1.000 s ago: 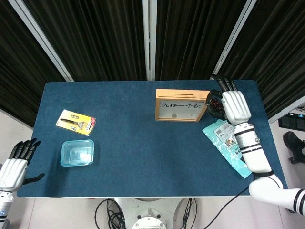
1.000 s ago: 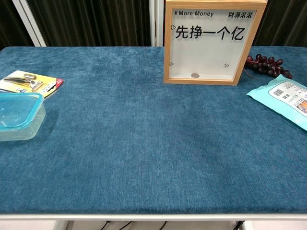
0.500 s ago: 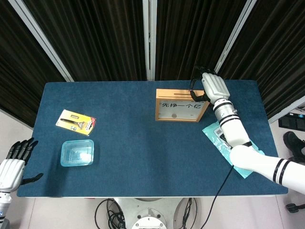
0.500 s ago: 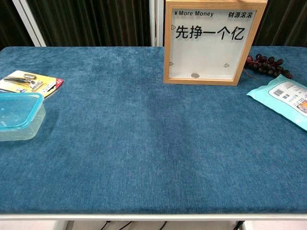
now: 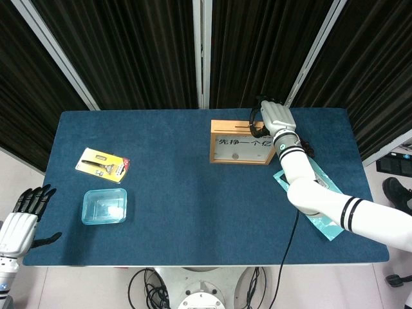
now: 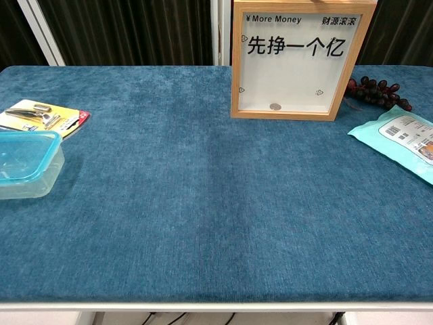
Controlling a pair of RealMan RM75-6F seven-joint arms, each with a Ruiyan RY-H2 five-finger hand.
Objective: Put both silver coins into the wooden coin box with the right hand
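we see the right hand (image 5: 275, 117) over the top right end of the wooden coin box (image 5: 244, 142), which stands near the table's (image 5: 167, 193) far edge. fingers curl down at the slot, which runs left-right just left of them. can't tell if a coin's pinched. one silver coin (image 6: 275, 106) lies inside the box. left hand (image 5: 19, 222) is spread, empty, off the near-left corner.

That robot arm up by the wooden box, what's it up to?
Its right hand is over the top edge of the coin box, where the slot is. Whether it holds a coin cannot be seen. One silver coin already lies inside behind the glass. The left hand hangs off the table's edge, holding nothing.
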